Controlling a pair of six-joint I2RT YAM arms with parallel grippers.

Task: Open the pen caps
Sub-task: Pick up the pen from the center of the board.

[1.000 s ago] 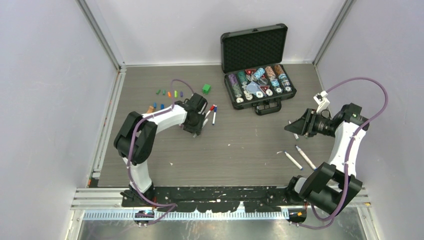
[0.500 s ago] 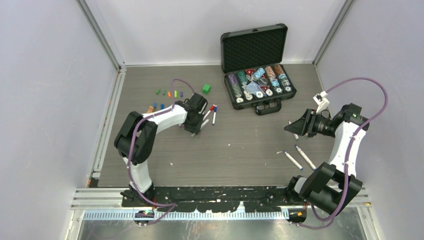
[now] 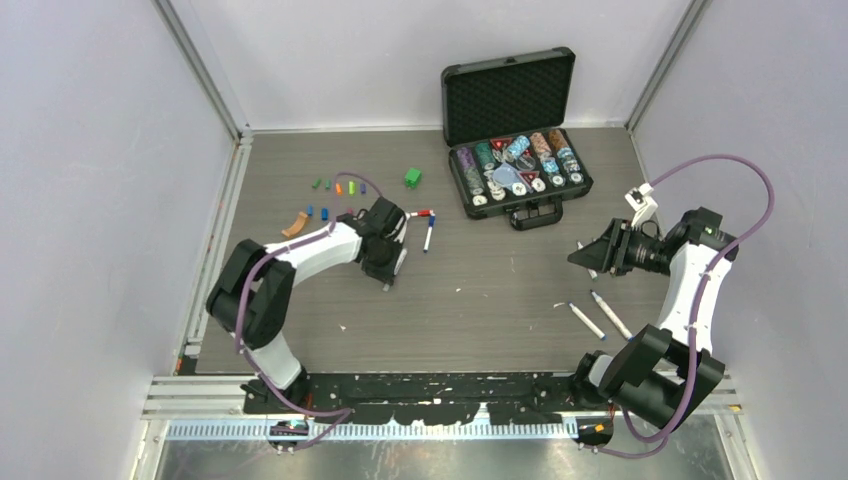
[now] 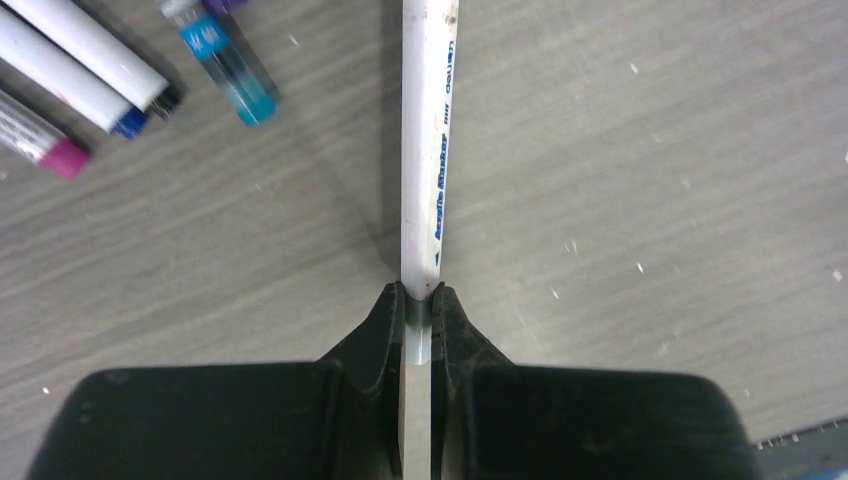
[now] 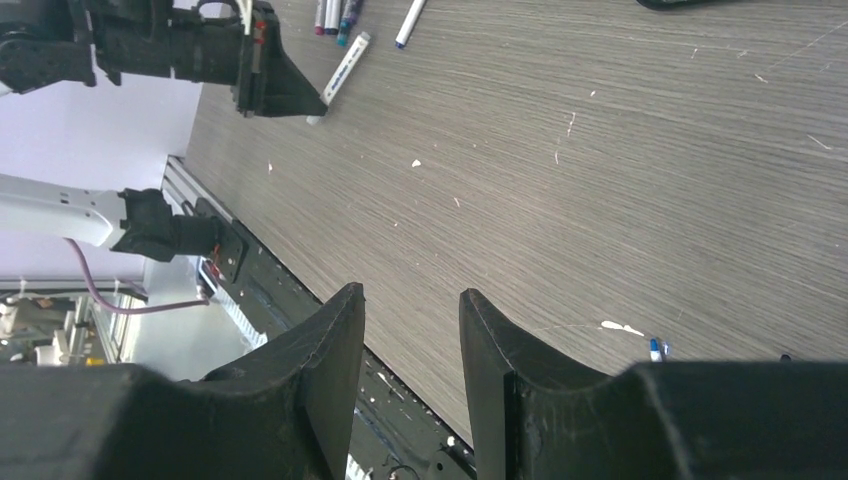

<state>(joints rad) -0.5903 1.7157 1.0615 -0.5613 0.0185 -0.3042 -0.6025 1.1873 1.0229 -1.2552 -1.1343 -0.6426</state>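
Left tool [image 4: 420, 300] clenched on tail of white-barrelled marker pen [image 4: 428, 150], low over grey wood-grain worktop [image 4: 650, 150]. Right tool [image 5: 410, 300] spread, empty, well apart. Step: pen grasped, uncapping pending. Next: bring tools together, right pinches far-end cap, pulls axially.

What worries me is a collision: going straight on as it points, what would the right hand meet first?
Nothing close: the right hand points across bare table. Farther on, probably the pen held by the left hand; height unclear.
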